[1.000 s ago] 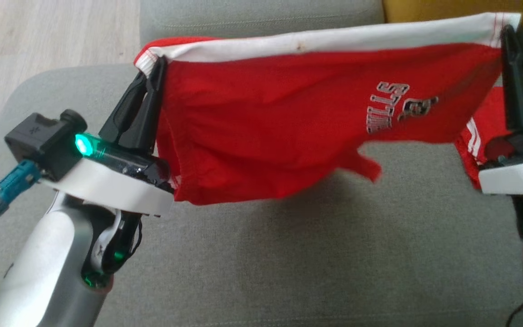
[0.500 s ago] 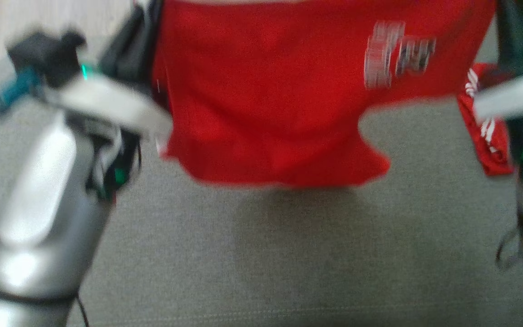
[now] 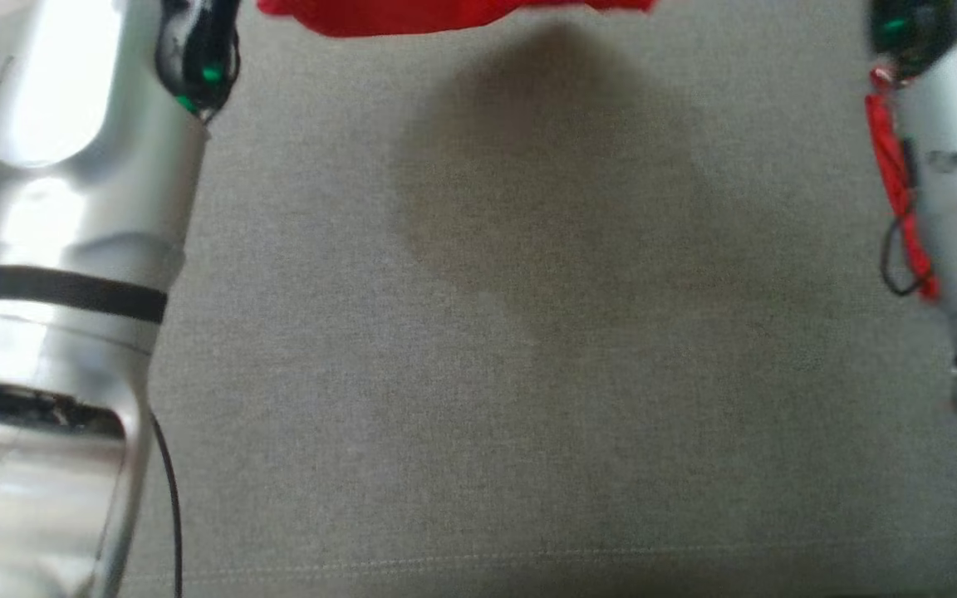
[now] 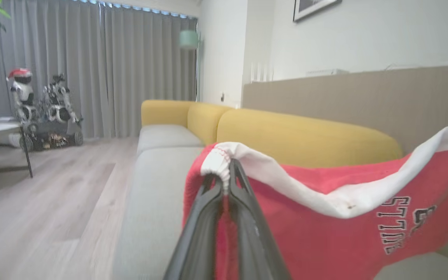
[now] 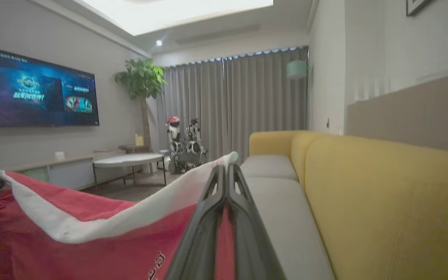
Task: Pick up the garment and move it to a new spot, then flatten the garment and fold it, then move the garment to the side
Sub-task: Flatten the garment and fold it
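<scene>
The garment [image 3: 445, 17] has risen in my head view; left gripper [image 4: 227, 169] and right gripper [image 5: 224, 169] each clench its white waistband [image 4: 286, 177].

Red cloth garment [image 4: 325, 233], matt woven sofa seat [image 3: 478, 374]

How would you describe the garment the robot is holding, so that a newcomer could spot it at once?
Find the long sofa with the yellow back and grey seat. Over that seat the garment hangs stretched between the left gripper and right gripper, each shut on its white band. Unlike the plain sofa, it is red with black-and-white lettering.
</scene>
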